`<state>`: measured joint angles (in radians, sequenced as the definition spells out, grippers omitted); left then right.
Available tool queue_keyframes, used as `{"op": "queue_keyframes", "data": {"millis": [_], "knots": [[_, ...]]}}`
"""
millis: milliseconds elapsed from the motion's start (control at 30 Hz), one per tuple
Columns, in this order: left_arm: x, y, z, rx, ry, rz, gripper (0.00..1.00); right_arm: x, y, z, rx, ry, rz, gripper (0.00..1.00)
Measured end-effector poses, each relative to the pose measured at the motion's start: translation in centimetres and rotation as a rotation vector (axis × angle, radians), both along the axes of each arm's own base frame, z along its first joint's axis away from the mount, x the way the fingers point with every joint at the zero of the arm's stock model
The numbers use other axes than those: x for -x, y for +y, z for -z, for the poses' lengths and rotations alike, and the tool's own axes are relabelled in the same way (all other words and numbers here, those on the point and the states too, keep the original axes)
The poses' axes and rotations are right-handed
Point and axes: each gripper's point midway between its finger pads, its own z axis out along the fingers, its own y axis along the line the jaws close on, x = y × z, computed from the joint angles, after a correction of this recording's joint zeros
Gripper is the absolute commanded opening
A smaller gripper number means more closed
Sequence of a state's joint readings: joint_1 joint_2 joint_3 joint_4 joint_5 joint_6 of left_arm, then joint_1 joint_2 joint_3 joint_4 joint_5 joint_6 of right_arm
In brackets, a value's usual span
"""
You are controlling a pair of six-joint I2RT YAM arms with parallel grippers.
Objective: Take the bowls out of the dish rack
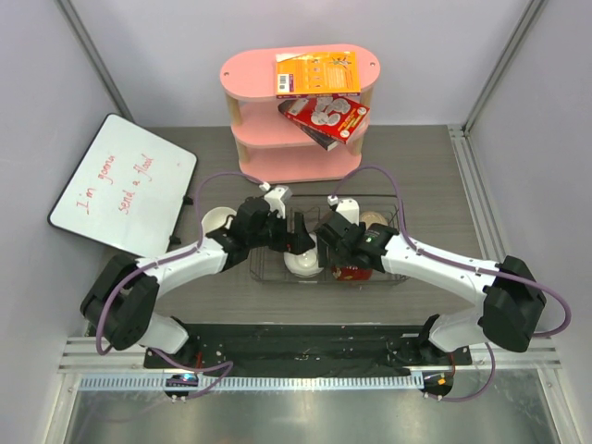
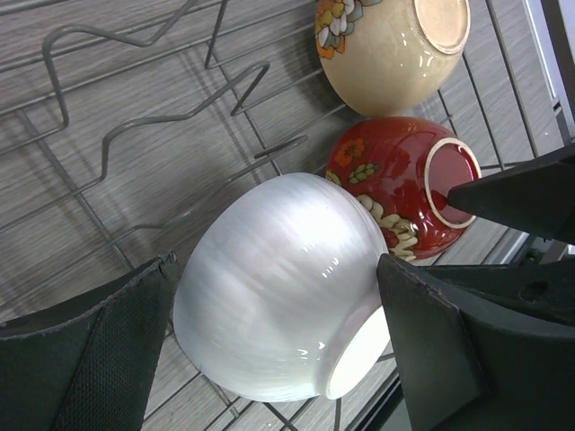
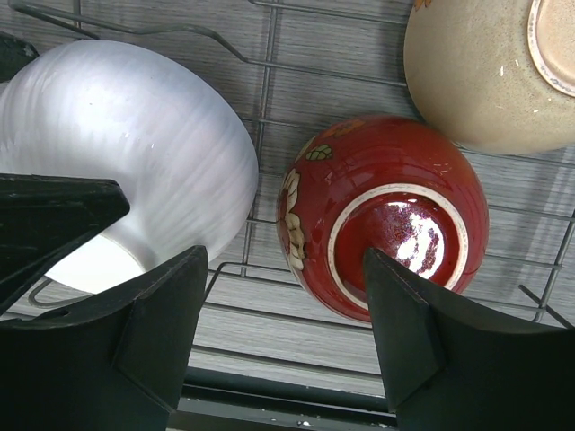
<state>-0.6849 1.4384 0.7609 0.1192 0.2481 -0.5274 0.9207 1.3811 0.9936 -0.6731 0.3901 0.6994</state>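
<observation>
- As viewed from both wrists, found three bowls lying tipped on their sides in the dish rack (image 3: 268,99): white bowl (image 2: 269,305), dark red floral bowl (image 3: 386,215) just beside it, beige floral bowl (image 3: 476,81) beyond.
- Noted a fourth, pale bowl (image 1: 219,221) outside the rack on the tabletop (image 1: 416,176), near the rack's left end, apparently mouth up.
- Found left fingers (image 2: 90,359) spread wide, one on either side of the white bowl, at or just off its wall. Cannot confirm contact; no grip made.
- Found right fingers (image 3: 422,341) likewise well apart, bracketing the red bowl near its foot ring, with a clear gap on one side. Holding nothing.
- Judged all bowls to be glazed ceramic: rigid, fairly weighty for their size, slippery, and liable to chip against wire or each other.
- Recommend closing across the full rounded wall or pinching the rim. Avoid the tapering base, where likely to slip out.
- Advise lifting clear of the tines before any sideways travel, given the close spacing between red and white.
</observation>
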Motion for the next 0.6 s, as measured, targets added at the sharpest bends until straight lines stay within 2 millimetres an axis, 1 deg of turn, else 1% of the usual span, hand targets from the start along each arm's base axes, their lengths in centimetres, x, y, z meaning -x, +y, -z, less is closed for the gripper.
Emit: {"op": "queue_keyframes", "data": {"millis": [33,67,100,133,200,300,333,367,400,467,500,567,600], "knots": [[0.1,0.0,0.0,0.001,0.002,0.002,0.79,0.0,0.0,0.0,0.0,0.0,0.0,0.76],[0.1,-0.1,0.0,0.005,0.004,0.004,0.69,0.0,0.0,0.0,-0.001,0.0,0.001,0.76],[0.1,-0.1,-0.1,0.006,0.002,0.004,0.53,0.0,0.0,0.0,-0.001,0.0,0.003,0.76],[-0.1,-0.1,-0.3,0.009,-0.006,0.0,0.47,0.0,0.0,0.0,-0.004,0.001,0.006,0.76],[-0.6,0.1,-1.2,0.028,-0.031,-0.016,0.36,0.0,0.0,0.0,-0.004,0.001,0.009,0.76],[-0.2,0.6,-1.8,0.03,-0.036,-0.023,0.32,0.0,0.0,0.0,-0.003,0.0,0.012,0.76],[0.0,0.8,-1.9,0.027,-0.033,-0.024,0.35,0.0,0.0,0.0,-0.003,0.0,0.013,0.75],[0.2,1.0,-2.0,0.024,-0.029,-0.023,0.41,0.0,-0.1,0.0,-0.003,-0.001,0.014,0.76],[0.4,1.1,-2.1,0.022,-0.025,-0.02,0.56,-0.1,-0.1,0.0,-0.003,-0.002,0.016,0.76],[0.9,1.3,-2.1,0.01,-0.022,-0.006,0.71,-0.1,-0.1,0.0,-0.003,-0.003,0.017,0.76],[1.3,1.4,-1.8,0.0,-0.003,0.001,0.77,-0.1,-0.1,0.0,-0.003,-0.003,0.017,0.76],[1.7,1.6,-1.4,-0.024,0.016,0.011,0.82,-0.1,-0.1,0.0,-0.002,-0.002,0.018,0.76],[2.0,1.7,-1.1,-0.036,0.026,0.014,0.87,-0.1,-0.1,-0.1,-0.004,-0.004,0.018,0.76]]}}
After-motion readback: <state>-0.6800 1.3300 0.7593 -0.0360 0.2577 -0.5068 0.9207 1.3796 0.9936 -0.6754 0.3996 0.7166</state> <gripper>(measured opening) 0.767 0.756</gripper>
